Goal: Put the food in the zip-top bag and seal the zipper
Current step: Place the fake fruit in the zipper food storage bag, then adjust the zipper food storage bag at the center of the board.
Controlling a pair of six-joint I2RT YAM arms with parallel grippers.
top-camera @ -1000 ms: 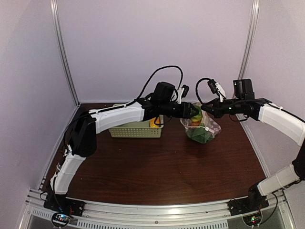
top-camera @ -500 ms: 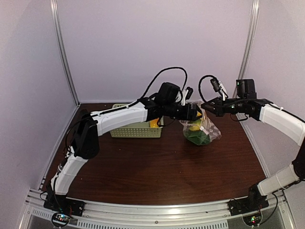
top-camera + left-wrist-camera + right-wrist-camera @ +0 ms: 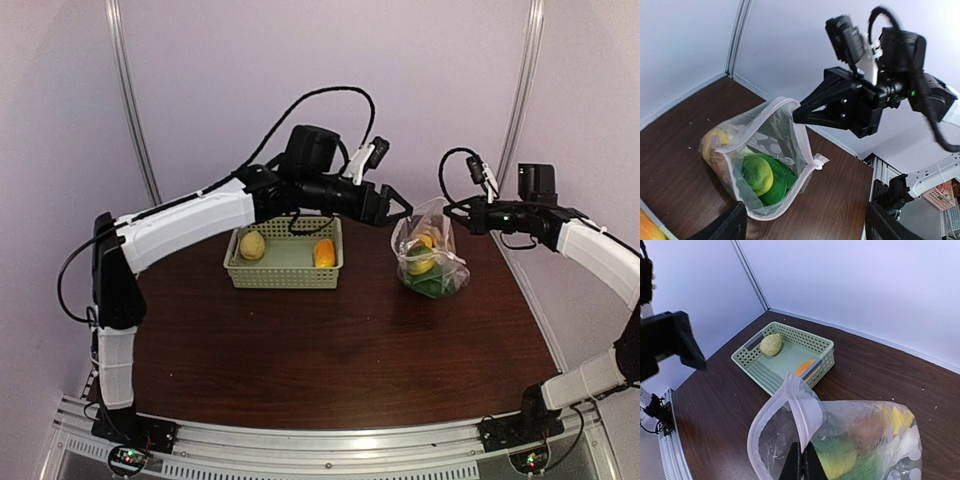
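Food is left in the basket (image 3: 285, 275): a pale yellow piece (image 3: 252, 244) and an orange piece (image 3: 324, 253). Lower your left fingers (image 3: 730, 227), spread wide and empty, onto one from above, clear of its wall. Your right fingers (image 3: 792, 470) pinch the rim of the zip-top bag (image 3: 428, 258), which hangs open above the worktop (image 3: 330, 350) beside the basket; hold that mouth steady.

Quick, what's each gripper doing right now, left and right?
Left gripper: open, holding nothing.
Right gripper: shut on the rim of the clear dotted plastic zip-top bag.
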